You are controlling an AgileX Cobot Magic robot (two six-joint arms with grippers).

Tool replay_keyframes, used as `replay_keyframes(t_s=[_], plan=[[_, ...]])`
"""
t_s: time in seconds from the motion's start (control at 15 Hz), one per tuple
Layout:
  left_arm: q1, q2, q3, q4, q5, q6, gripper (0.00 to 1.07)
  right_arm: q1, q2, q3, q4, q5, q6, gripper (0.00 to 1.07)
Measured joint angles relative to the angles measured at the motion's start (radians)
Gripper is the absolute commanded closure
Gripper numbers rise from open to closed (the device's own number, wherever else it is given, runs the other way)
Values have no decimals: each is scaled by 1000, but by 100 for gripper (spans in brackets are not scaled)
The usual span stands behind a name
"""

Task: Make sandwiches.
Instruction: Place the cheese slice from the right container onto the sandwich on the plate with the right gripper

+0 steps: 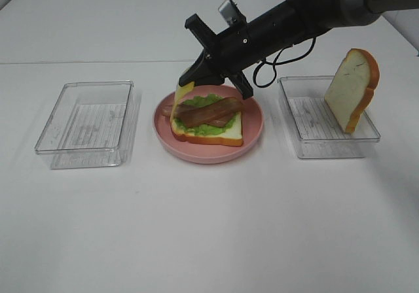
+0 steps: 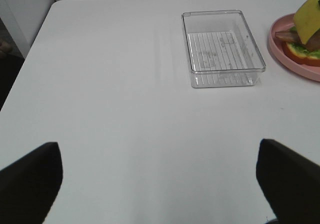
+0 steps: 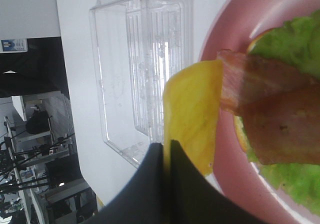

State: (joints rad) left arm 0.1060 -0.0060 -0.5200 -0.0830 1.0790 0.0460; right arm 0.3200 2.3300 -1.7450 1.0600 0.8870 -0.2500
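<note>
On the round pink plate [image 1: 254, 131] lies a bread slice [image 1: 226, 135] topped with green lettuce [image 1: 204, 101] and brown bacon strips [image 1: 211, 112]. My right gripper [image 1: 194, 70] reaches across to the plate's left side, shut on a yellow cheese slice [image 1: 182, 98] that hangs on edge against the stack. The right wrist view shows the closed fingertips [image 3: 159, 154] pinching the cheese [image 3: 192, 109] beside the bacon [image 3: 272, 119]. A second bread slice [image 1: 353, 87] leans upright in the right tray [image 1: 314, 146]. My left gripper [image 2: 160, 184] hovers open over bare table, well away from the plate [image 2: 295, 69].
An empty clear tray [image 1: 88, 123] sits left of the plate, also seen as the tray [image 2: 222, 49] in the left wrist view. The right arm's cable [image 1: 275, 64] loops above the table between the plate and the right tray.
</note>
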Motion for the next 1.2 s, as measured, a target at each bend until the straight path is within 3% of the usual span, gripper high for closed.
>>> replay_keyframes(t_s=[0.2,0.4,0.6,0.67,0.8,0.87,0.93,1.13,1.2], plan=[[0,0,0,0,0,0,9,0,23,-13,-52,-2,3,107],[0,0,0,0,0,0,9,0,23,-60,-298,5,113,107],[0,0,0,0,0,0,9,0,23,-86,-397,24,153,107],[0,0,0,0,0,0,9,0,23,-90,-409,30,154,100],[0,0,0,0,0,0,9,0,23,-90,-412,30,154,56],[0,0,0,0,0,0,9,0,23,-90,-413,30,154,41],[0,0,0,0,0,0,9,0,22,-90,-423,38,153,15],[0,0,0,0,0,0,9,0,-12,-90,-479,57,153,12],[0,0,0,0,0,0,9,0,-61,-91,-558,75,164,12]])
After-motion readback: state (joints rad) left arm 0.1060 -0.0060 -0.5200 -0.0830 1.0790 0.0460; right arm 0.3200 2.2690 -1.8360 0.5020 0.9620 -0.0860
